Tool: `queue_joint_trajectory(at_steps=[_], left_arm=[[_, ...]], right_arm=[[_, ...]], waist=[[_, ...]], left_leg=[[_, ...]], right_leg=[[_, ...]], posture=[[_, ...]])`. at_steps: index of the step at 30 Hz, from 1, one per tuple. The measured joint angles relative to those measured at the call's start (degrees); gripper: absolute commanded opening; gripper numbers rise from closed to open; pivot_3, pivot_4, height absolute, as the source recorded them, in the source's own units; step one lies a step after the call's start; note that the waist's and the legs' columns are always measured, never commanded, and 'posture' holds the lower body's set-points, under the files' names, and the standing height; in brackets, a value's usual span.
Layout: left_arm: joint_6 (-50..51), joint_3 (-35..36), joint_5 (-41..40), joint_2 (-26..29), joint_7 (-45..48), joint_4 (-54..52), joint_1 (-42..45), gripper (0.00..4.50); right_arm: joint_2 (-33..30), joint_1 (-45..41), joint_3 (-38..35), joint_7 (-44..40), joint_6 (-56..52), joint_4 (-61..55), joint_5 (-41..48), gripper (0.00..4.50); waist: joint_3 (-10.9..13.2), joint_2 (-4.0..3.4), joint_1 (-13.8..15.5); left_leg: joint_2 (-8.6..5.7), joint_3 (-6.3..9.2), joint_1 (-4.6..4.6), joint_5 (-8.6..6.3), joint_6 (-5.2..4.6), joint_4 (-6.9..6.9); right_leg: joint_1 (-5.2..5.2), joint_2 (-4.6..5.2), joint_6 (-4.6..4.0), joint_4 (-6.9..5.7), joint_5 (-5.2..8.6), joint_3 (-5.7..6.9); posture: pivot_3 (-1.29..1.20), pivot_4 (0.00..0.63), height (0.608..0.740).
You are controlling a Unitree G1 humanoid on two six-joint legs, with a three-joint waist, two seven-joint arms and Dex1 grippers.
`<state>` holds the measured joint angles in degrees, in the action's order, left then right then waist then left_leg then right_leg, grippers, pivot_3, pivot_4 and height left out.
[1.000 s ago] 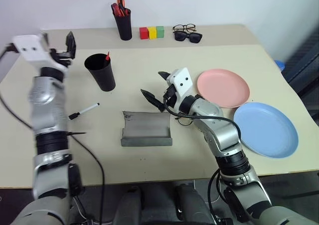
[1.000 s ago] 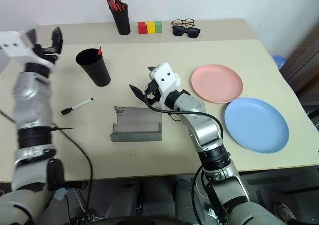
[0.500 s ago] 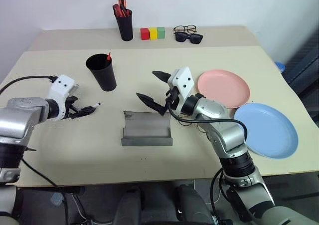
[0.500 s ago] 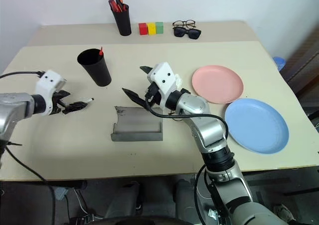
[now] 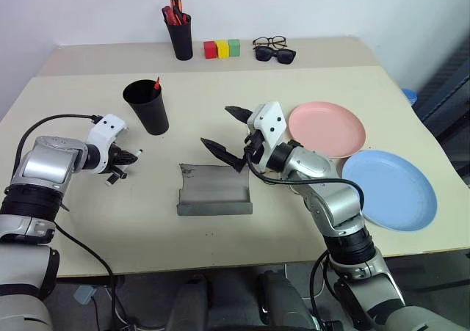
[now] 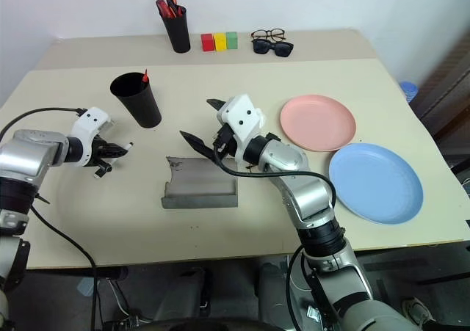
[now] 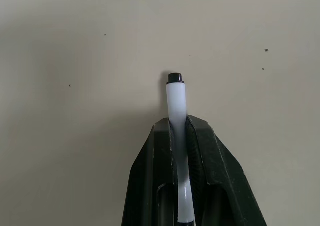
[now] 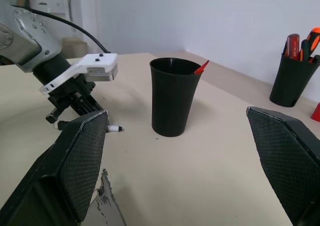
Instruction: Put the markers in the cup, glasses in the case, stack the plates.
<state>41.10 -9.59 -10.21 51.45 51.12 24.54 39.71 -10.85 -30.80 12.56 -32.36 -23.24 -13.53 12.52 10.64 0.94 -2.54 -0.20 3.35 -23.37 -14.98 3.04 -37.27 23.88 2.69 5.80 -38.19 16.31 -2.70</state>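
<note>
The left claw [image 7: 178,131] lies low on the beige bench [image 5: 308,221], its two black fingers clamped on the barrel of the white marker [image 7: 177,103], whose black end juts just past the fingertips. The marker sits near the foot of the black cup [image 5: 147,107], which stands upright with a red marker tip [image 5: 156,83] showing above its rim. The right claw [image 5: 224,131] hangs above the open grey case [image 5: 214,189] with its fingers spread wide apart and nothing between them. The wire-framed glasses [image 5: 283,182] lie beneath the right forearm, largely hidden. The pink plate [image 5: 327,128] and the light blue plate [image 5: 389,190] lie side by side, rims just touching or nearly so, unstacked.
</note>
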Motion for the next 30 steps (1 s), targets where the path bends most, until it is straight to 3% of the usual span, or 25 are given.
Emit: queue_joint_trajectory(at_steps=[6, 10, 12, 14, 21, 30], left_arm=[[-4.37, 6.33, -4.97, -2.51, 3.35, -12.59, -6.54, 0.07], [-9.86, 14.05, -12.31, -10.35, 1.57, -24.59, -6.01, 0.07], [-14.48, 18.05, -12.48, -16.83, -6.41, -22.44, -0.12, 0.07], [-18.54, 20.83, -11.02, -19.88, -14.45, -18.50, 5.87, 0.07], [-37.72, 22.19, 1.27, -24.62, -35.13, -1.34, 10.30, 0.07], [-49.87, 22.28, 2.91, -27.97, -39.73, 14.10, 10.53, 0.07]], right_arm=[[-0.27, 0.12, 0.14, -0.24, -0.05, -0.16, 0.04, 4.50], [-0.12, -0.29, 0.14, -0.58, 0.20, -0.18, 0.04, 4.50], [0.24, -1.75, 0.17, -0.10, 1.33, 0.79, -0.58, 4.50], [0.86, -3.56, 0.21, 0.70, 3.11, 1.91, -1.83, 4.50], [2.55, -5.39, 1.88, 2.66, 5.18, 7.44, -5.49, 4.50], [3.59, -4.75, 2.74, 3.88, 5.17, 8.80, -6.70, 4.50]], waist=[[0.01, 0.02, 0.25], [0.01, 0.02, 0.81], [0.01, 0.04, 1.36], [-0.02, 0.05, 1.27], [-0.06, 0.01, 1.35], [-0.05, 0.05, 1.47]], left_leg=[[0.04, 0.01, -0.07, 0.00, 0.00, -0.02], [0.03, 0.02, -0.07, 0.00, 0.00, -0.11], [0.02, 0.04, -0.07, 0.00, 0.00, -0.26], [0.01, -0.01, -0.01, 0.00, 0.00, -0.29], [-0.01, -0.10, -0.05, 0.00, -0.01, -0.19], [-0.04, -0.09, -0.15, 0.00, 0.00, -0.22]], right_leg=[[0.02, 0.10, 0.00, 0.05, 0.00, 0.00], [-0.02, 0.14, 0.01, 0.04, -0.01, 0.01], [-0.03, 0.07, 0.01, -0.04, -0.03, 0.03], [-0.04, 0.03, 0.00, -0.09, -0.05, 0.00], [0.09, 0.06, 0.00, -0.05, -0.04, -0.02], [0.15, 0.07, 0.00, -0.06, -0.04, 0.00]], posture=[[0.00, 0.150, 0.740], [0.00, 0.150, 0.740], [0.00, 0.150, 0.740], [0.00, 0.150, 0.740], [0.00, 0.150, 0.740], [0.00, 0.150, 0.740]])
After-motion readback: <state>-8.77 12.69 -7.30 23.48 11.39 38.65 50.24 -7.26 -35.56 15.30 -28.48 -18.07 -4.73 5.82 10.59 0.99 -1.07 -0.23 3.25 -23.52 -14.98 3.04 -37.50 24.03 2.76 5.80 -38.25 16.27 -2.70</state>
